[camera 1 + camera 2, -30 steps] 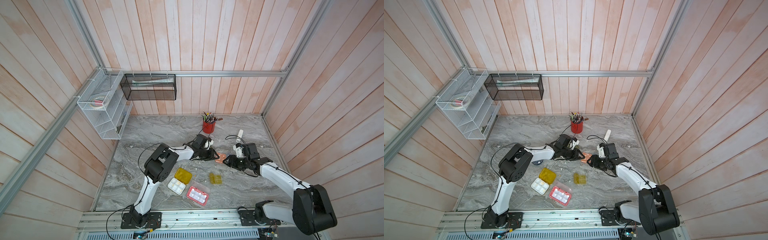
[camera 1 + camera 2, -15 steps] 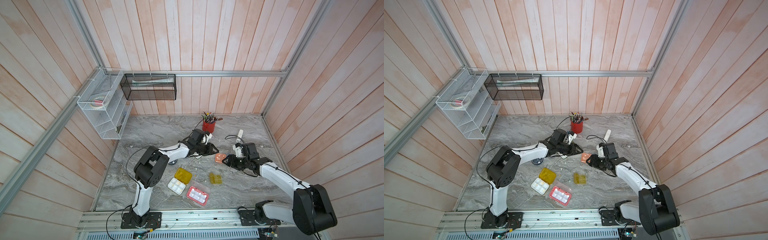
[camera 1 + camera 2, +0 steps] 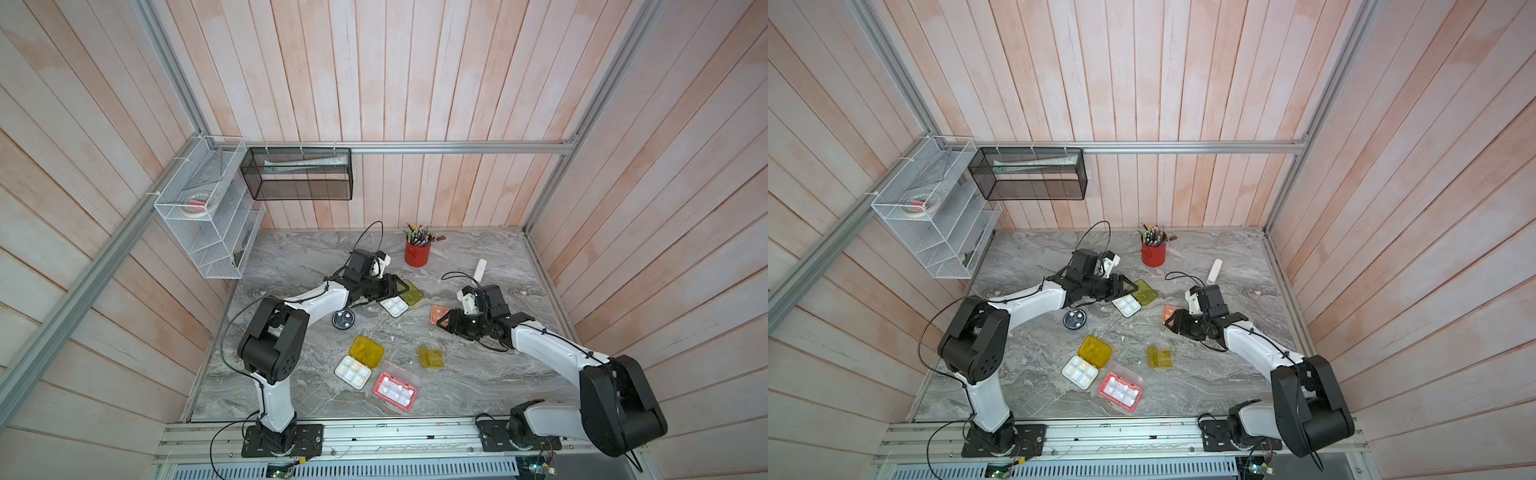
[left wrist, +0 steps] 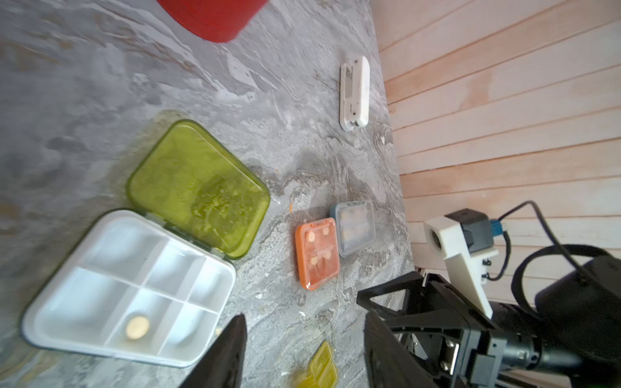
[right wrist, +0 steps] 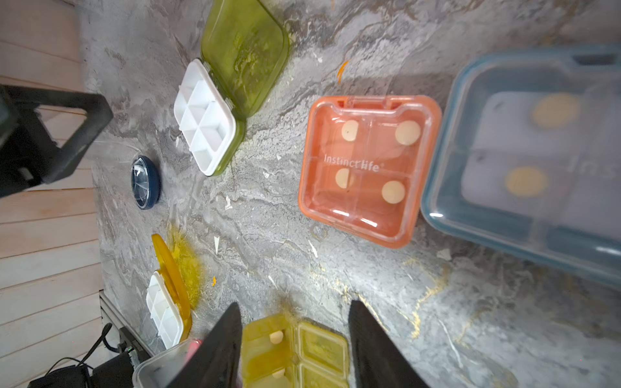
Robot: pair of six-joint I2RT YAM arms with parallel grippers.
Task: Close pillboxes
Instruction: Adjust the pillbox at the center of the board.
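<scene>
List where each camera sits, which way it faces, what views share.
Top views: high over the base rail, looking down on the table; left arm, right arm show whole.
Left wrist: behind the left gripper, facing the right gripper; own fingertips show.
Right wrist: behind the right gripper, facing the left gripper; own fingertips show.
Shared: both wrist views show the open lime-olive pillbox.

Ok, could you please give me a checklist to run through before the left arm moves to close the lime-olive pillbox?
1. Left claw open and empty: ok.
2. Lime-olive pillbox lid within reach, lying flat open beside its white tray: ok.
3. Right claw open, empty, apart from that box: ok.
4. Orange pillbox lid down: ok.
5. Yellow pillbox closed: not ok, lid open.
6. Round dark pillbox shut: ok.
</scene>
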